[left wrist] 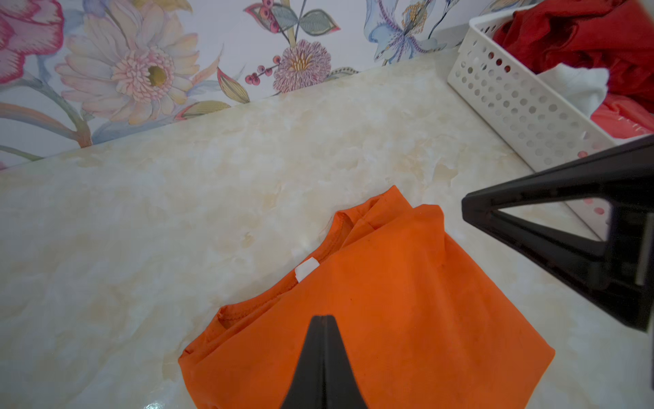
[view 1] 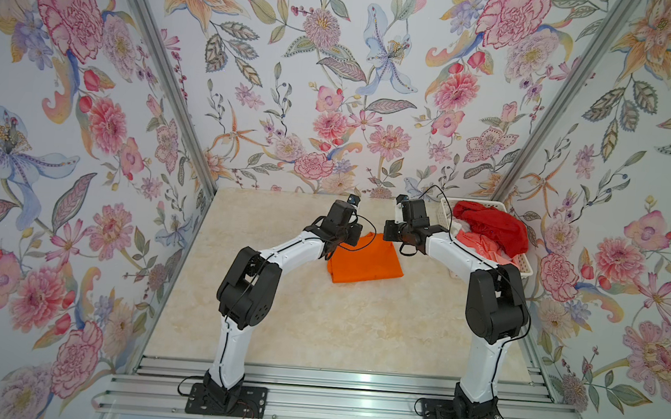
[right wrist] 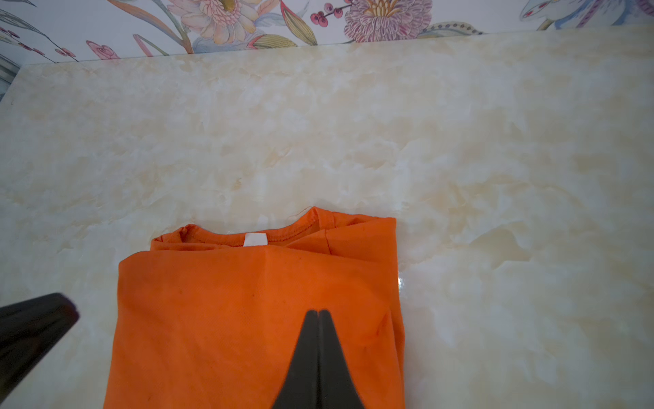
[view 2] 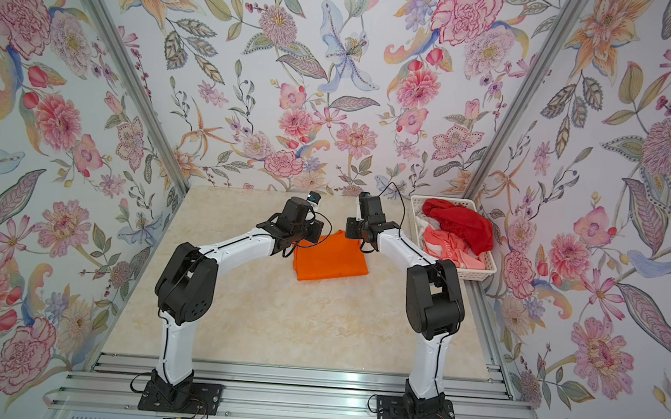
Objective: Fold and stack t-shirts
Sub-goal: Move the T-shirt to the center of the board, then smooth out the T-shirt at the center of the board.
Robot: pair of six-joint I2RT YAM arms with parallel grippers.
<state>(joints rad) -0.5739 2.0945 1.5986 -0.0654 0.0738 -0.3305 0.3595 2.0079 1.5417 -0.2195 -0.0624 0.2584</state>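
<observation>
A bright orange t-shirt (view 1: 366, 263) (view 2: 330, 258) lies folded into a rough rectangle at the middle of the table. Its white neck label (left wrist: 306, 269) (right wrist: 255, 239) shows at the far edge. My left gripper (left wrist: 323, 317) hangs over the shirt's far left part, jaws pressed together with nothing between them. My right gripper (right wrist: 319, 311) hangs over the far right part (right wrist: 230, 318), also shut and empty. A deep red t-shirt (view 1: 494, 225) (view 2: 458, 223) and a coral-pink-and-white t-shirt (view 1: 481, 245) (view 2: 444, 242) lie crumpled in the basket.
The white perforated basket (view 1: 444, 214) (view 2: 417, 208) (left wrist: 513, 106) stands at the table's far right, close behind the right arm. Flowered walls close in the table on three sides. The right gripper's black finger (left wrist: 531, 226) shows in the left wrist view.
</observation>
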